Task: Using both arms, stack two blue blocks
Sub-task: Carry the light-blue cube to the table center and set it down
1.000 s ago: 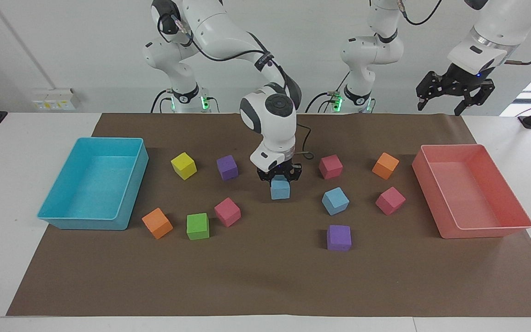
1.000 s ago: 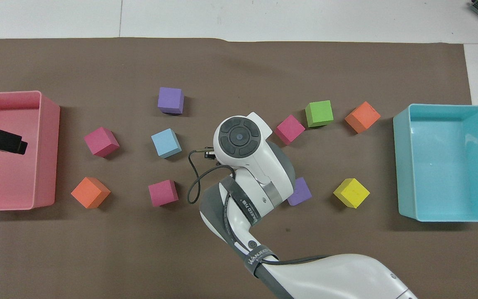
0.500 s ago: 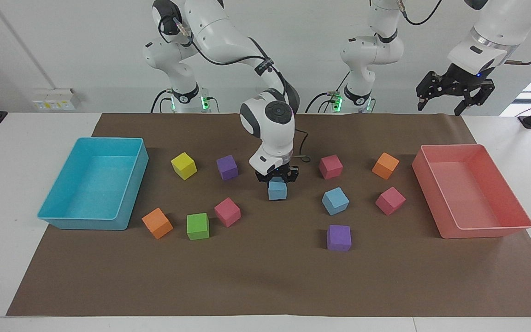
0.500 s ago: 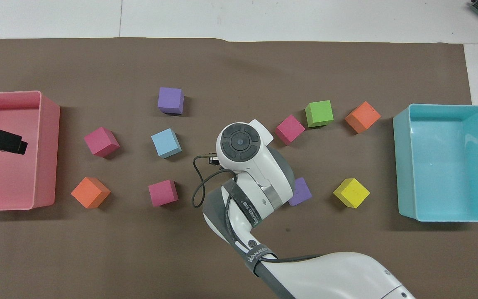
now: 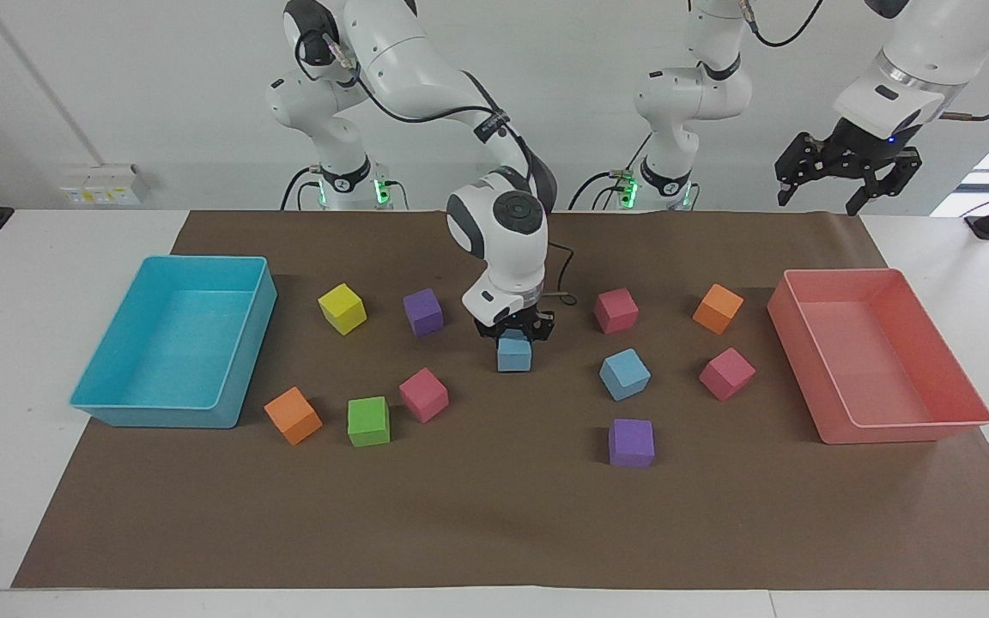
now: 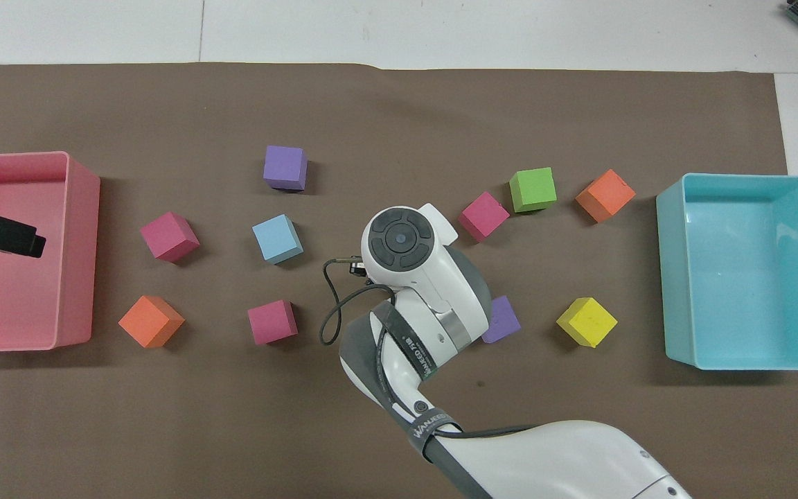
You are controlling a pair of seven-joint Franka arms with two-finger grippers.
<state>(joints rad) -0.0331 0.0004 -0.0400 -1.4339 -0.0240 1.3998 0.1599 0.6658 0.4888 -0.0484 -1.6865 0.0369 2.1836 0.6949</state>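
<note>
Right gripper (image 5: 515,335) low at the middle of the brown paper mat (image 5: 494,532), fingers clamped on the upper half of a small sky-blue foam cube (image 5: 513,354); cube hangs from the grip upright and square, its underside at or barely off the mat, I cannot tell which. A grasp from straight above leaves the cube's bottom face free, which suits setting it down flat on the mat. In the overhead view the wrist of the right arm (image 6: 409,260) hides both gripper and cube. The second sky-blue foam cube (image 5: 624,373) rests on the mat toward the left arm's end, turned a little askew, well apart from the held one, with clear mat between them; the carried cube is being set down on the mat where it is, the right gripper about to open. Around them: purple foam cube (image 5: 423,311) and yellow foam cube (image 5: 342,308) toward the right arm's end, magenta foam cube (image 5: 615,310) near the second sky-blue cube on the robots' side, another purple foam cube (image 5: 631,443) farther out. Left gripper (image 5: 846,170) waits high with fingers spread, empty, over the rim of the salmon-pink plastic tray (image 5: 932,425); turquoise plastic tray (image 5: 228,386) sits at the right arm's end.
</note>
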